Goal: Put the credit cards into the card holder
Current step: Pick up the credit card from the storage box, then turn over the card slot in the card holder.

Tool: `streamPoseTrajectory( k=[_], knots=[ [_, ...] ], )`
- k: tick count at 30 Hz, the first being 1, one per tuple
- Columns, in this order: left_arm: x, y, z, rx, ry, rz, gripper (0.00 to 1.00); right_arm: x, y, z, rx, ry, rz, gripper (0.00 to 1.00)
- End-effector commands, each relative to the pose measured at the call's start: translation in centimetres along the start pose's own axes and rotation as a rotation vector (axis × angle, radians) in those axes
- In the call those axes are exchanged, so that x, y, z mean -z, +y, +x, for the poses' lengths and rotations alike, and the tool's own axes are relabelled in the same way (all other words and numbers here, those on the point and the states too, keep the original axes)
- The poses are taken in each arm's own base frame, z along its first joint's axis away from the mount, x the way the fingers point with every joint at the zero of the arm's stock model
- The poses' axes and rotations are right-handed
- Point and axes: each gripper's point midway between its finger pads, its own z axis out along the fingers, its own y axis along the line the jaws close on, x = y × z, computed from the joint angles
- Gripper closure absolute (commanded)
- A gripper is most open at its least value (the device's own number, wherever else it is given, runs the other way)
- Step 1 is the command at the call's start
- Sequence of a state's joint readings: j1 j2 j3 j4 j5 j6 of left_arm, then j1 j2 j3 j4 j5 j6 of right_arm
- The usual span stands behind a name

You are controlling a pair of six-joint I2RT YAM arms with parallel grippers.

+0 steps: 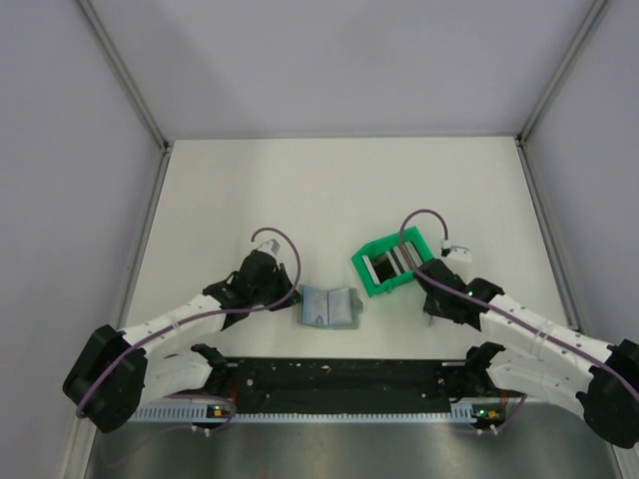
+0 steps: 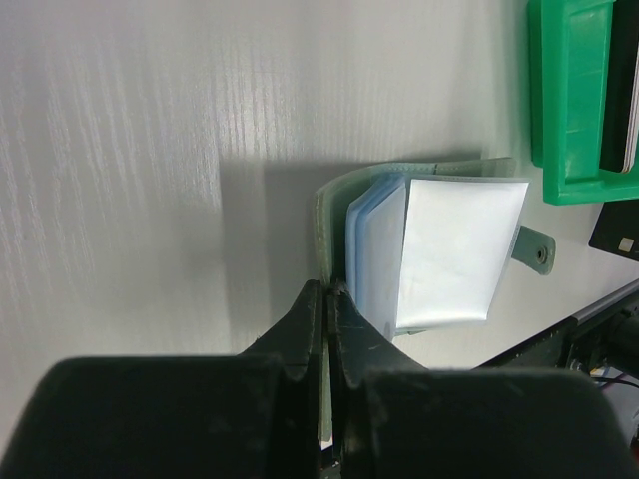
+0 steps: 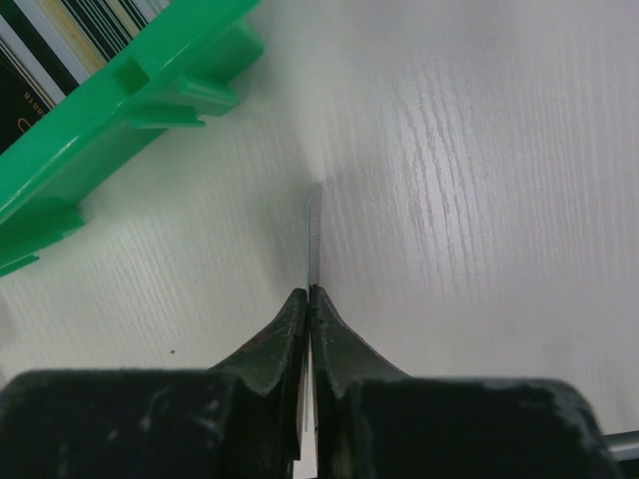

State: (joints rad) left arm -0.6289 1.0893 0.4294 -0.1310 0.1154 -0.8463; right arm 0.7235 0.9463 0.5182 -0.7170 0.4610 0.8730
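**A:** From above, what are the arms doing?

**B:** The left gripper [image 1: 292,295] is sitting at the left edge of the card holder [image 1: 327,306], which is lying open on the table [image 1: 300,190] near the middle. The right gripper [image 1: 429,317] is hanging just beside the near right corner of the green bin [image 1: 371,277]. The jaws are too small there to judge.

**A:** Are the wrist cameras settling that?

**B:** Yes. In the left wrist view the left gripper [image 2: 327,294] is pressing its jaws together on the grey-green edge of the card holder [image 2: 379,239]. Light blue sleeves and a whitish leaf are fanning out beyond it.

**A:** And the right?

**B:** The right gripper [image 3: 311,294] is pinching a credit card [image 3: 314,235], which is showing only edge-on as a thin sliver poking past the fingertips. The top view is showing that card only as a tiny light sliver.

**A:** Any others?

**B:** Several cards [image 1: 391,261] are standing in the green bin. The right wrist view is catching their striped and black faces [image 3: 60,40] behind the bin's wall [image 3: 150,70].
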Motion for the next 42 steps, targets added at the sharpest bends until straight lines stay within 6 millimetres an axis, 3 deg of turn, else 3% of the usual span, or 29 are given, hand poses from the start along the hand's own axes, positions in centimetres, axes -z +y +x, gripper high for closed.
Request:
streamPoseTrajectory(
  k=[1,14,24,29,34,42],
  knots=[
    [0.0,-0.6,-0.5,-0.007,-0.024,0.037,1.00,-0.3,0.1,0.7,0.005,0.035,-0.001,0.97],
    [0.0,-0.7,-0.4,-0.009,-0.022,0.044,1.00,0.3,0.4,-0.1,0.001,0.001,-0.030,1.00],
    [0.0,-0.1,0.1,-0.008,-0.023,0.040,1.00,7.2,2.7,-3.3,-0.084,-0.087,-0.281,1.00],
    [0.3,0.1,0.1,-0.009,-0.036,0.049,1.00,9.0,4.3,-4.5,-0.058,-0.105,-0.366,1.00],
    [0.3,0.0,0.0,-0.014,-0.042,0.050,1.00,9.5,7.6,-4.6,-0.025,-0.106,-0.495,1.00],
    [1.0,-0.4,-0.3,-0.004,-0.059,0.071,1.00,10.7,15.1,-4.1,0.054,-0.110,-0.679,1.00]
  ],
)
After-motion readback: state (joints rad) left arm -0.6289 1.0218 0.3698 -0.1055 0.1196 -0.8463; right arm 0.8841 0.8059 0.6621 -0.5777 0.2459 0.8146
